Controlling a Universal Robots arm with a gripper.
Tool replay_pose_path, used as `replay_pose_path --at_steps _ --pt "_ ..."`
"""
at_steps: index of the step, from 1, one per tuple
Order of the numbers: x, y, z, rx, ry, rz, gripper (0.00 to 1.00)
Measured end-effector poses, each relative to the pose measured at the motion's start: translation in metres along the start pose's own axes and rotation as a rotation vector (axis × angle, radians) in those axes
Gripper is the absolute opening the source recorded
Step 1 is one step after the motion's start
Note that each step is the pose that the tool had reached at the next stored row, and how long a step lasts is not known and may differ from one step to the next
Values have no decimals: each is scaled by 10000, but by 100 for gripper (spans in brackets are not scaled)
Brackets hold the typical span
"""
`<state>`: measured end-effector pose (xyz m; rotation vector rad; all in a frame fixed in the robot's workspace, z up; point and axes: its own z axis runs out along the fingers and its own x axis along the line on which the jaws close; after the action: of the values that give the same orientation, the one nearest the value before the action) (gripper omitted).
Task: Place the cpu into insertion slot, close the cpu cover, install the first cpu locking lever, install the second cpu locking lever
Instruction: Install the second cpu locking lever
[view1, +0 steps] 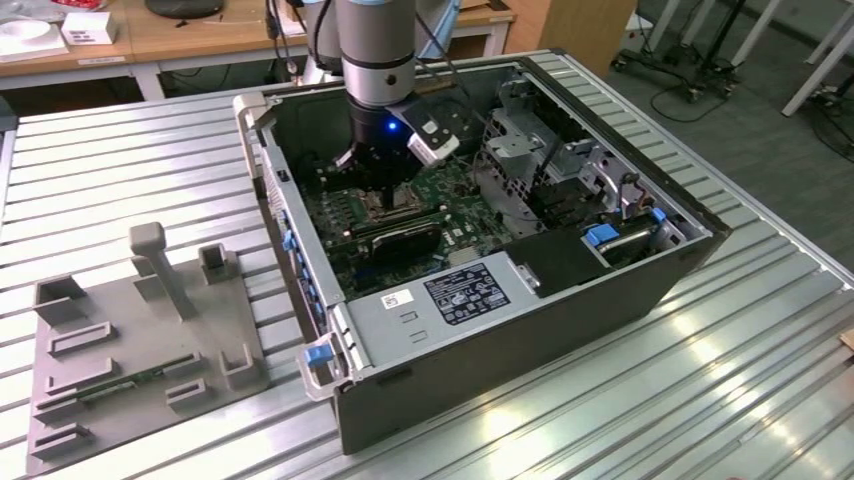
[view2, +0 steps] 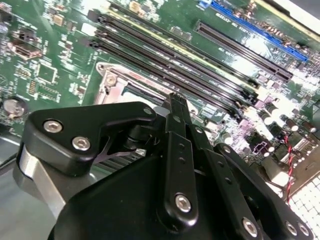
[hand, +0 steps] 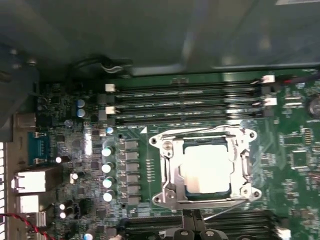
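- The arm (view1: 378, 60) reached straight down into the open computer case (view1: 561, 290), which lay on its side on the ribbed metal table (view1: 747, 400), so that its tool could come at the green motherboard (view1: 441, 215) from above.
- In the first wrist view the cpu (hand: 206, 167) sat flat inside the insertion slot (hand: 172, 172), its pale metal face turned up; judging from that, the placing step looked done.
- The cpu cover (hand: 200, 134) lay down around the chip, its silver frame bordering the bright face through the window; it appeared closed, though whether it was fully pressed home could not be told.
- A thin lever (hand: 226, 210) ran along the edge of the socket nearest the gripper (hand: 192, 225); whether it was latched could not be told.
- In the second wrist view the gripper's dark linkage (view2: 177, 150) hung just above the socket rim (view2: 112, 82), close to the lever side, probably to work the locking levers.
- The jaws were clenched; nothing was seen held between them.
- The case also held long black memory slots (hand: 185, 97) beside the socket, a silver power supply (view1: 447, 300) and a metal drive cage (view1: 534, 150).
- A grey fixture plate (view1: 134, 350) with upright holders lay on the table, well apart from the case, towards the exterior view's left.
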<state>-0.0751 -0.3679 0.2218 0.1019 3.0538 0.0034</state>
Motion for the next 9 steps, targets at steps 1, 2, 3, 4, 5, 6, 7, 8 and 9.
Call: replay_pose_path --at_steps 1,2,3,4,5,6,7,8,9 --pt "11 -1 12 0 0 1 11" --pt "20 -1 25 -1 -1 1 11" --pt "27 -2 37 0 0 2 11" --pt "34 -2 48 2 0 3 11" --pt "42 -3 61 0 0 4 11" --pt "51 -3 73 0 0 5 11" --pt "59 -4 84 1 0 7 11" --pt "69 -5 93 1 0 9 11" --pt "75 -6 97 1 0 10 11"
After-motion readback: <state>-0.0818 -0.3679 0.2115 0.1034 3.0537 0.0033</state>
